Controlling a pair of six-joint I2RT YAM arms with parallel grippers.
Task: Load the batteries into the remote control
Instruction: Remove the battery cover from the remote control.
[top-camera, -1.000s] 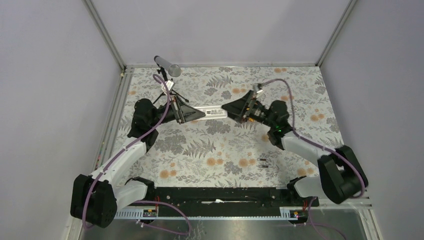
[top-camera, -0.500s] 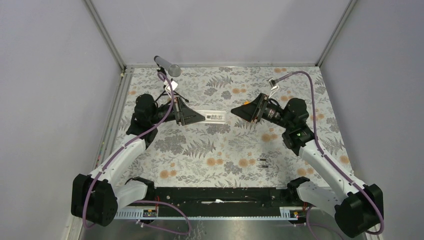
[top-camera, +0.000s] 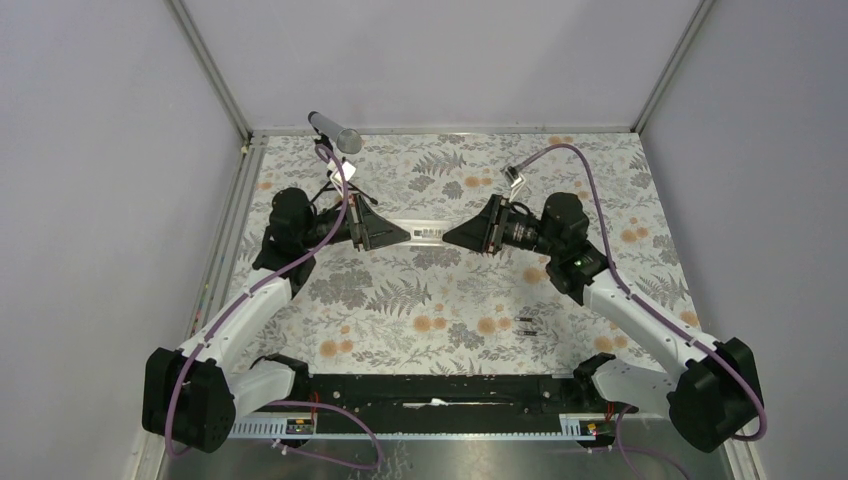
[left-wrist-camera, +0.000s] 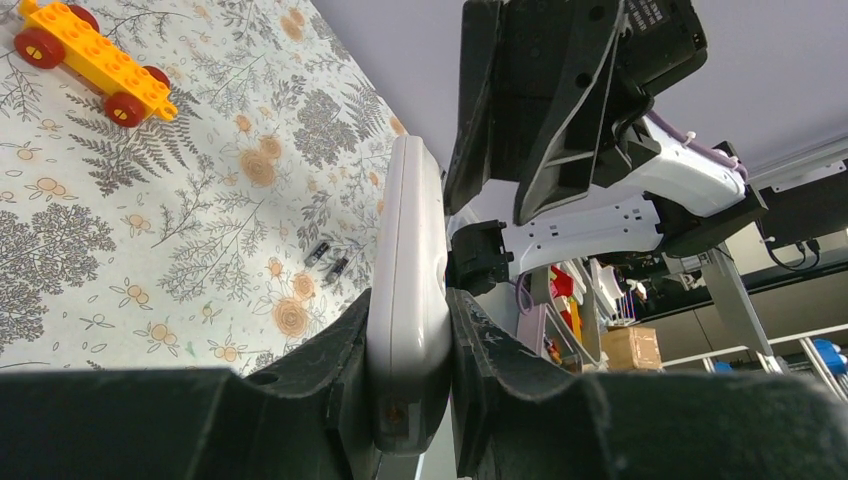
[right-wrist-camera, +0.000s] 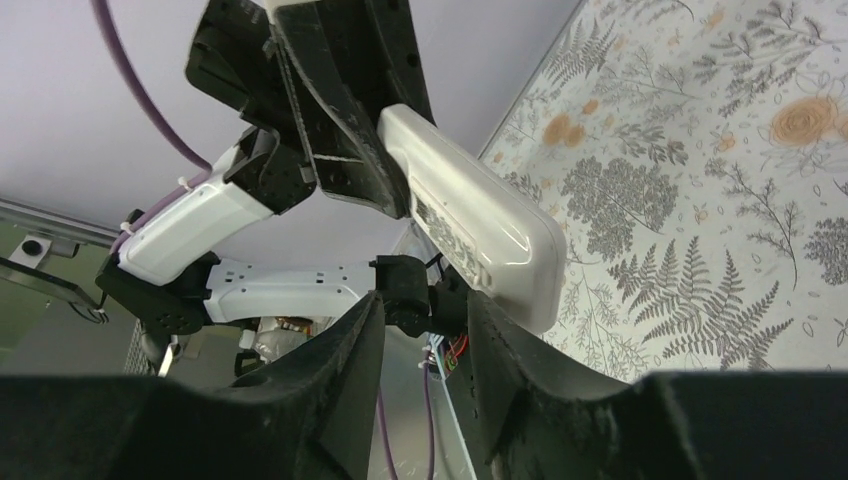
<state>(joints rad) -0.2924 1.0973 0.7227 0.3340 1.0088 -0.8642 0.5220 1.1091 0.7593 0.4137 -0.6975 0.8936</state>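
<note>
Left gripper (top-camera: 402, 234) was clamped on one end of the remote control (top-camera: 428, 232), which was held off the floral table (top-camera: 420, 290). Right gripper (top-camera: 452, 237) stood at the remote's free end, jaws apart with nothing between them. The batteries (top-camera: 527, 324) lay side by side on the table, well apart from the remote.

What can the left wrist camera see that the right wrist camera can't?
Only the left wrist view: the yellow toy car and the two batteries lying on the flowery cloth, plus the left tool up close, squeezing the remote control. Only the right wrist view: the right tool up close, its fingers apart with nothing between them, and the dark markings on the remote's side. Both: the white remote held up in the air, and the flowery cloth below.
</note>
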